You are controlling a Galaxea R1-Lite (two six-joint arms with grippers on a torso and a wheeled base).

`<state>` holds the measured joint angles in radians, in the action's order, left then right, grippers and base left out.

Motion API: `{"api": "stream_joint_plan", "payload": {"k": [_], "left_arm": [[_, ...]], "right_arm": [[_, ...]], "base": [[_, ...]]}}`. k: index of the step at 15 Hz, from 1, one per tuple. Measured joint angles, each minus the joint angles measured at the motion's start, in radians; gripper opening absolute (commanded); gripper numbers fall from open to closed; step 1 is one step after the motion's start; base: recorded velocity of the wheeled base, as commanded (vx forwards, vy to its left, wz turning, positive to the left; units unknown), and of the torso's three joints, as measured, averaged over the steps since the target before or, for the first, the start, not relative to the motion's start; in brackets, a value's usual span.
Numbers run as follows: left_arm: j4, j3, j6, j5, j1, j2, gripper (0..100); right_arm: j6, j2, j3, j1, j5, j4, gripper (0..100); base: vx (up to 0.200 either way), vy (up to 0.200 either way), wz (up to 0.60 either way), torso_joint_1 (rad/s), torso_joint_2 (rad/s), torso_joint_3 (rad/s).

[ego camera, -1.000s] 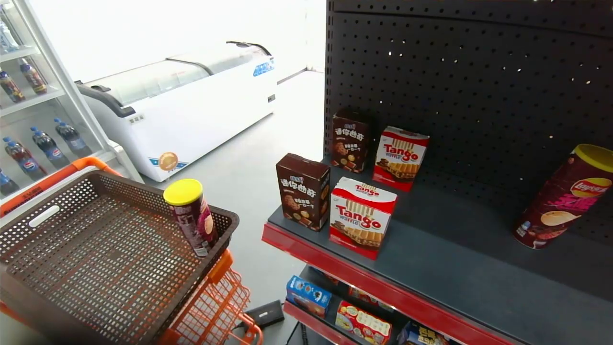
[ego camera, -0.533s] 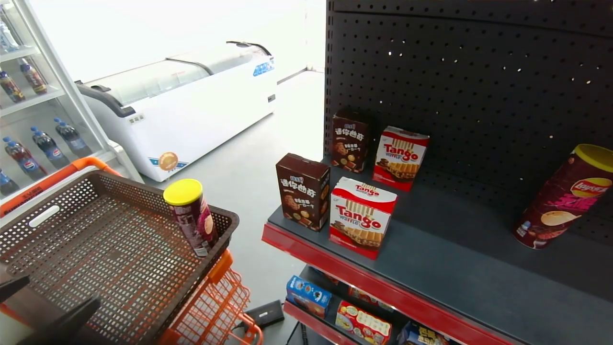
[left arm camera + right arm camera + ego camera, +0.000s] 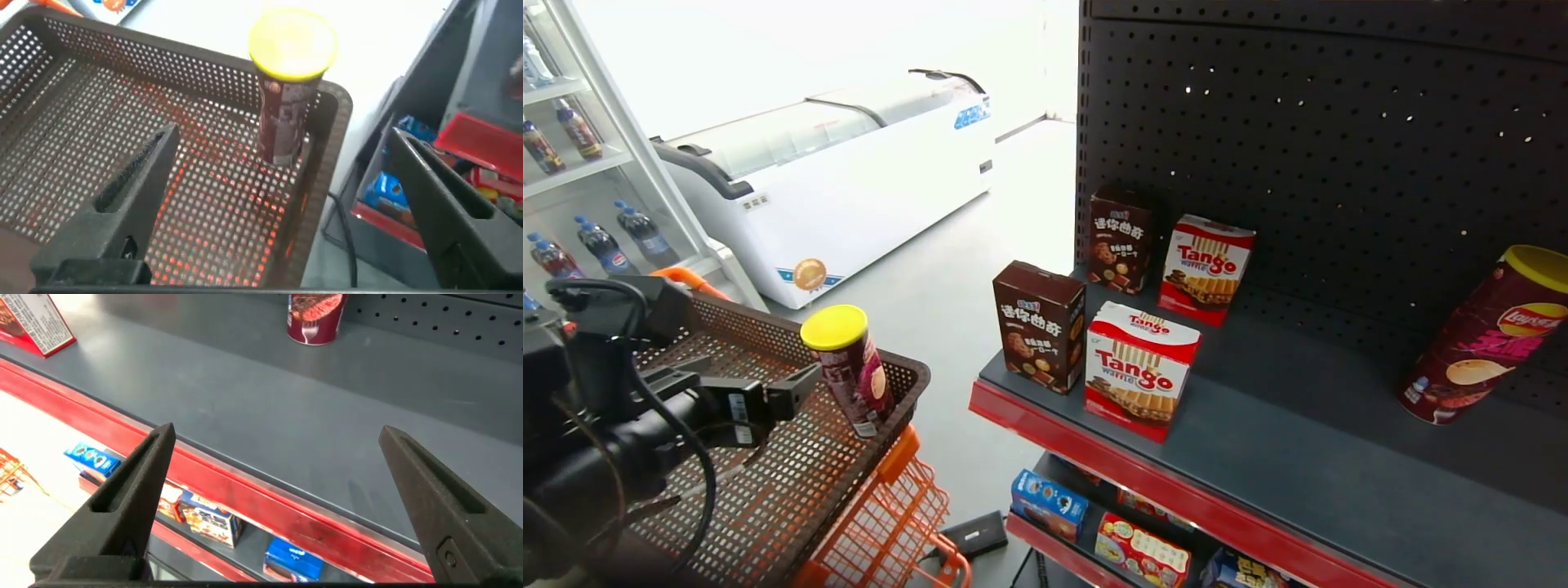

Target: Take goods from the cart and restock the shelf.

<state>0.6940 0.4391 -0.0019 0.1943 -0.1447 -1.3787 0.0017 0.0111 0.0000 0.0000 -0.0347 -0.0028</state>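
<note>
A dark chip can with a yellow lid (image 3: 848, 369) stands upright in the far right corner of the brown mesh basket (image 3: 768, 498) on the orange cart (image 3: 890, 523). My left gripper (image 3: 768, 380) hangs open over the basket, just left of the can and not touching it. In the left wrist view the can (image 3: 286, 98) stands ahead of the open left gripper (image 3: 282, 137). My right gripper (image 3: 278, 434) is open above the dark shelf board (image 3: 270, 416), holding nothing. A second chip can (image 3: 1486, 335) stands near the pegboard at the shelf's right.
Two brown cookie boxes (image 3: 1039, 325) and two red-and-white wafer boxes (image 3: 1139, 369) stand on the shelf's left part (image 3: 1298, 457). Its middle is bare. Packets fill the lower shelf (image 3: 1049, 502). A white freezer (image 3: 849, 180) and a drinks fridge (image 3: 572, 163) stand behind the cart.
My left arm has come up from the lower left and moved over the basket toward the chip can. The can and the shelf goods have not moved.
</note>
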Motion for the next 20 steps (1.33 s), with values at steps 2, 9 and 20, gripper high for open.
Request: {"api": "stream_joint_plan", "payload": {"k": [2, 9, 20], "left_arm": [[0.158, 0.0, 0.008, 0.007, 0.009, -0.122, 100], [0.651, -0.011, 0.044, 0.018, 0.061, -0.51, 100], [0.686, 0.206, 0.045, 0.017, 0.067, -0.773, 100]], "right_arm": [[0.0, 0.0, 0.0, 0.0, 0.0, 0.0, 100], [0.0, 0.0, 0.0, 0.0, 0.0, 0.0, 100], [0.0, 0.0, 0.0, 0.0, 0.0, 0.0, 100]], "base": [[0.0, 0.0, 0.0, 0.0, 0.0, 0.0], [0.0, 0.0, 0.0, 0.0, 0.0, 0.0], [0.0, 0.0, 0.0, 0.0, 0.0, 0.0]]}}
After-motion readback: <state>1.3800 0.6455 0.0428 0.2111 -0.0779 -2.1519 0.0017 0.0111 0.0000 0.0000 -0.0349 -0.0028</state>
